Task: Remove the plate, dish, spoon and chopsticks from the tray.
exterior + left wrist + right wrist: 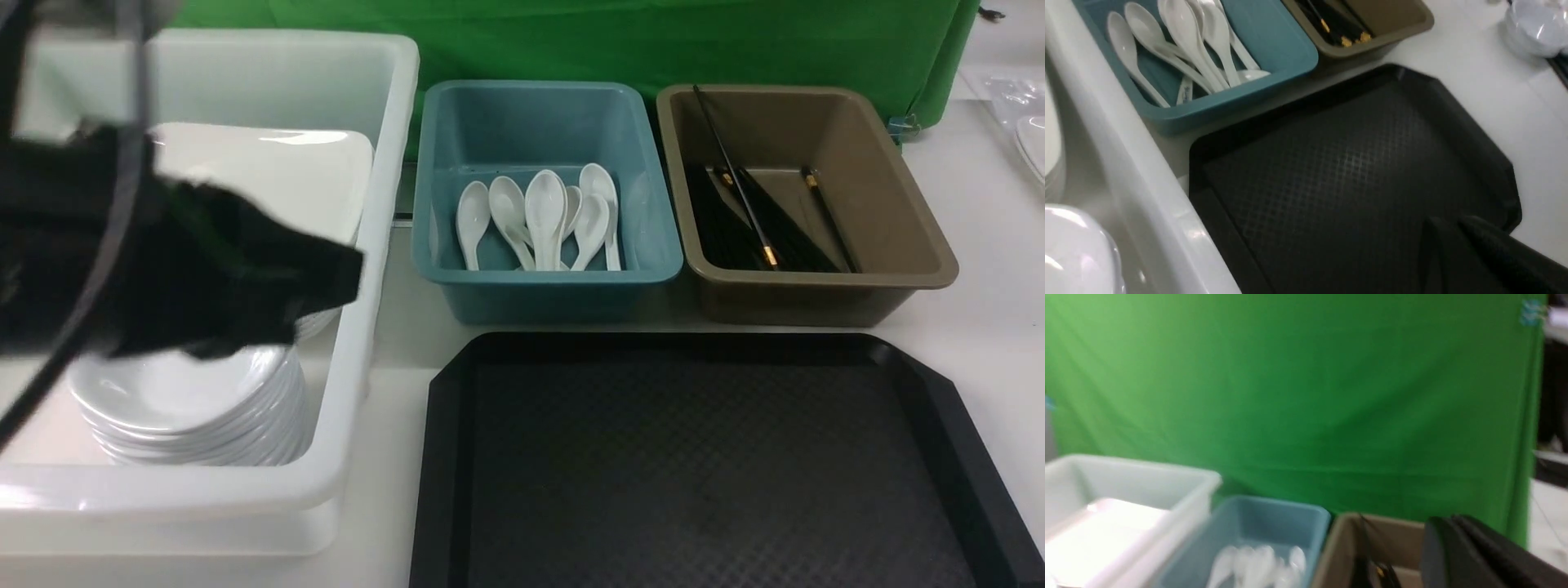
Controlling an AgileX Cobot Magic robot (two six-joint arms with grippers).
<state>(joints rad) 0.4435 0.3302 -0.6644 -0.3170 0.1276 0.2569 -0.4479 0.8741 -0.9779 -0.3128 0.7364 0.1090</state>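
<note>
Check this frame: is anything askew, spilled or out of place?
One thing: in the brown bin, a single chopstick leans tilted, its tip up on the far rim, while the others lie flat. The spoons sit loosely in the blue bin. The tray is bare; nothing spilled.

A staged robotics test bench set up as a canteen dish-return station: a green backdrop cloth (571, 41) hangs behind a white table (980, 269), where sorting bins of white spoons (539, 216), black chopsticks (759, 220) and stacked plates (269, 180) stand beyond a black tray (702, 457).
</note>
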